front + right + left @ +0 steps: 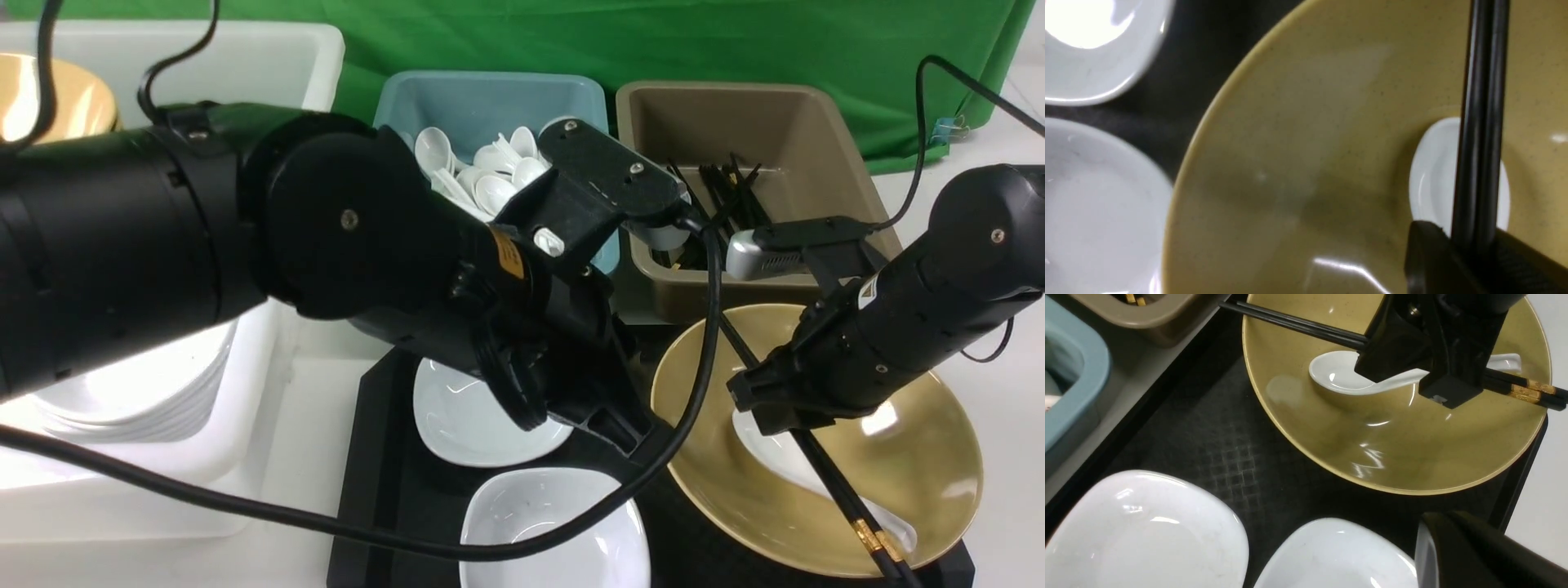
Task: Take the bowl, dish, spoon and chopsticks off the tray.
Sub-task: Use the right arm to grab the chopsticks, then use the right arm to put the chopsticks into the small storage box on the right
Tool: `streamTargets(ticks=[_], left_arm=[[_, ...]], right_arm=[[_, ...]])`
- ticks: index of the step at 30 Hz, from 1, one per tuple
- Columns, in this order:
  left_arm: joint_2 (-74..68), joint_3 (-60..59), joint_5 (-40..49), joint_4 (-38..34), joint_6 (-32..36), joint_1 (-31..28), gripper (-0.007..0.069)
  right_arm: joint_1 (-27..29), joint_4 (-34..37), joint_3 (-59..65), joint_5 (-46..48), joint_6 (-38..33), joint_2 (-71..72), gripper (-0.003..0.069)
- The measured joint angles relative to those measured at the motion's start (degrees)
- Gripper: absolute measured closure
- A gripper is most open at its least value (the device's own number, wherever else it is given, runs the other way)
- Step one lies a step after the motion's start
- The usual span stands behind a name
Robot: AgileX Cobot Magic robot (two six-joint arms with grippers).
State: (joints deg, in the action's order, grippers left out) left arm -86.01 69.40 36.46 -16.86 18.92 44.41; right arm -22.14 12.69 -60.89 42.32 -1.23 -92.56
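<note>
The mustard-yellow bowl point(914, 457) point(1372, 428) point(1310, 163) sits on the right of the black tray point(384, 490) point(1208, 428). Inside it lies the white spoon point(784, 457) point(1339, 373) point(1433, 183). The black chopsticks point(849, 506) point(1298, 322) point(1484, 102) cross the bowl above the spoon, and my right gripper point(784, 416) point(1474, 253) is shut on them near their middle. Two white dishes point(473, 425) point(555, 531) point(1139, 535) point(1331, 559) rest on the tray's left half. My left gripper point(633, 437) point(1453, 539) hangs shut between the dishes and the bowl, holding nothing.
Behind the tray stand a teal bin point(490, 106) with several white spoons and a brown bin point(735, 122) with several chopsticks. A white tub point(269, 65) at the left holds stacked white dishes and a yellow bowl point(49, 98). My left arm hides much of the tray's middle.
</note>
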Motion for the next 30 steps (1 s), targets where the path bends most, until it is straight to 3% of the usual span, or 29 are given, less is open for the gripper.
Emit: streamTargets(ticks=[4,8,12,16,22,30], left_arm=[[0.0,0.0,-3.2,0.0,-0.7,0.0,0.063],[0.0,0.0,-12.5,0.0,-0.9,0.0,0.063],[-0.3,0.0,-29.6,0.2,-0.9,0.0,0.063],[-0.7,0.0,-40.7,0.2,-2.2,0.0,0.063],[-2.3,0.0,-42.5,0.2,-2.4,0.0,0.063],[-3.4,0.0,-34.7,0.7,-2.7,-0.4,0.063]], right_arm=[[0.0,-0.3,-1.3,0.7,-0.1,2.9,0.0578],[0.8,-1.0,-8.4,0.8,-1.5,4.8,0.0578],[4.5,-2.0,-18.9,-3.4,-2.2,1.3,0.0578],[7.4,-2.4,-28.5,-8.4,-2.8,-6.1,0.0578],[8.1,-2.8,-37.2,-14.9,-3.1,-16.2,0.0578],[8.7,-3.2,-42.5,-23.9,-4.3,-28.6,0.0577]])
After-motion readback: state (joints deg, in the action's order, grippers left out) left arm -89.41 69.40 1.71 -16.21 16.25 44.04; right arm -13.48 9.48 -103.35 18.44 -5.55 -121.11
